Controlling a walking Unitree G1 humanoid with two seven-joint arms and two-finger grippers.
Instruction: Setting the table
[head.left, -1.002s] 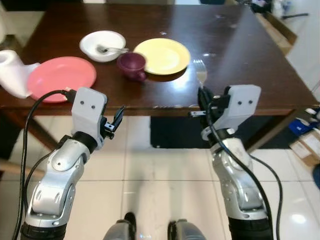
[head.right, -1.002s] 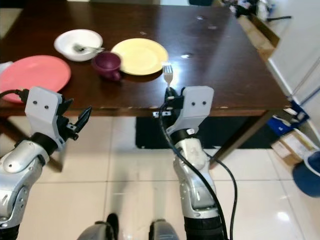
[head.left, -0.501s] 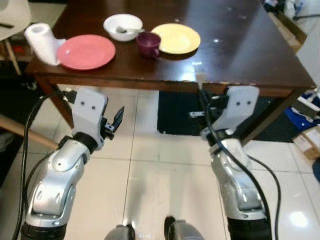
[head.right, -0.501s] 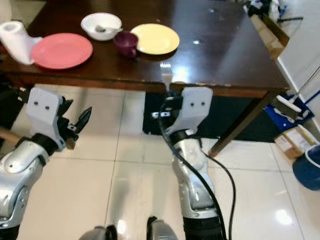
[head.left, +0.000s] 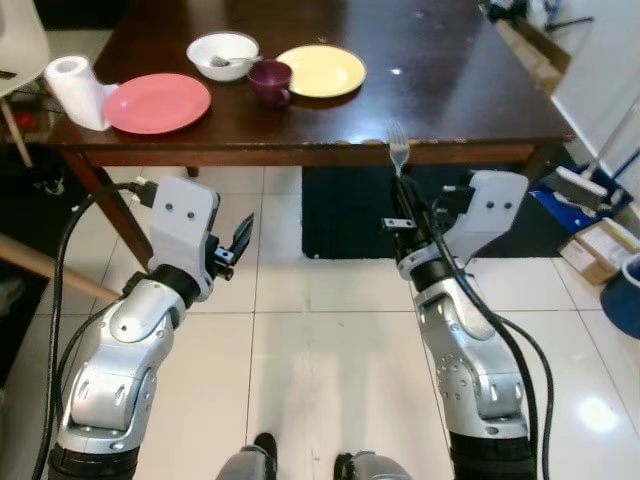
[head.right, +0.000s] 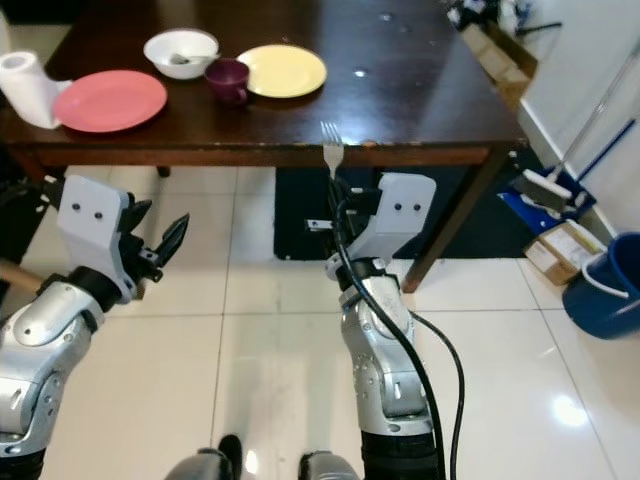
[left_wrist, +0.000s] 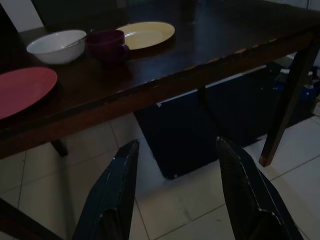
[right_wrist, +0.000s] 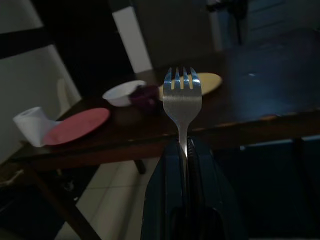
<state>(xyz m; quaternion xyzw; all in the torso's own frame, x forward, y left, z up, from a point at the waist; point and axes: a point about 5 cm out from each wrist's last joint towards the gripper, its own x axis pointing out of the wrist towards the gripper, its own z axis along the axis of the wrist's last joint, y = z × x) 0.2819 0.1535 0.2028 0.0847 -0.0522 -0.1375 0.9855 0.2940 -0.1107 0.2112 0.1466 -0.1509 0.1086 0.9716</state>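
Observation:
My right gripper is shut on a silver fork that points forward, about level, in front of the dark wooden table; the fork is held by its handle. On the table's far left part lie a yellow plate, a maroon cup, a white bowl with a utensil in it and a pink plate. My left gripper hangs open over the floor, short of the table, with nothing between its fingers.
A white paper roll stands at the table's left corner. A dark mat lies under the table. A blue bucket, a box and a broom head sit on the right. White tiled floor lies before the table.
The camera has pulled back and the table now lies farther away, with more floor in view. The fork stays held about level in my right gripper. My left gripper stays open.

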